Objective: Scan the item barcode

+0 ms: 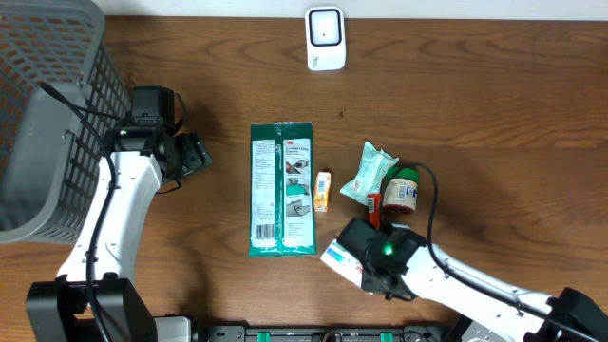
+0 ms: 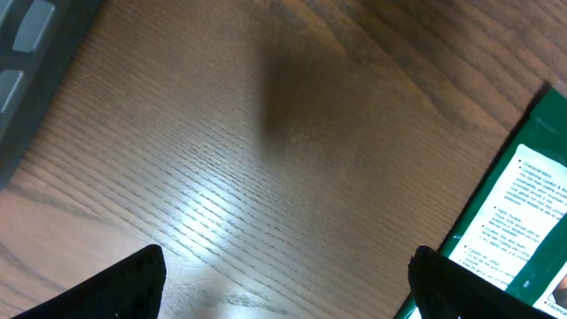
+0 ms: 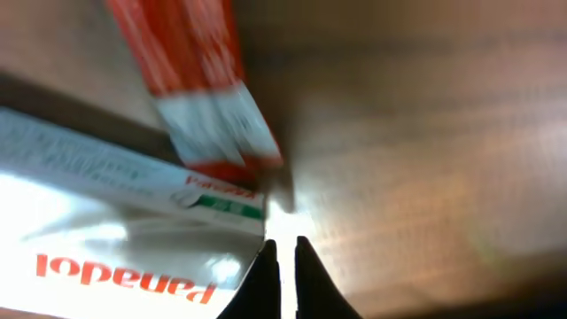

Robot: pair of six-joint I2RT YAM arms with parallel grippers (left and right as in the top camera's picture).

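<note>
Several items lie mid-table: a long green pack (image 1: 282,189), a small orange box (image 1: 324,190), a green pouch (image 1: 369,174), a jar (image 1: 403,190), a red-and-white stick (image 1: 373,205) and a white Panadol box (image 1: 339,259). The white scanner (image 1: 324,38) stands at the far edge. My right gripper (image 1: 364,239) is shut and low over the table. In the right wrist view its tips (image 3: 285,252) sit right beside the Panadol box (image 3: 115,257) corner, below the red stick (image 3: 204,80), with nothing between them. My left gripper (image 1: 195,155) is open over bare wood (image 2: 288,266), left of the green pack (image 2: 523,221).
A grey mesh basket (image 1: 47,114) fills the far left corner, and its edge shows in the left wrist view (image 2: 27,35). The right arm's cable loops over the jar. Bare wood lies between the scanner and the items.
</note>
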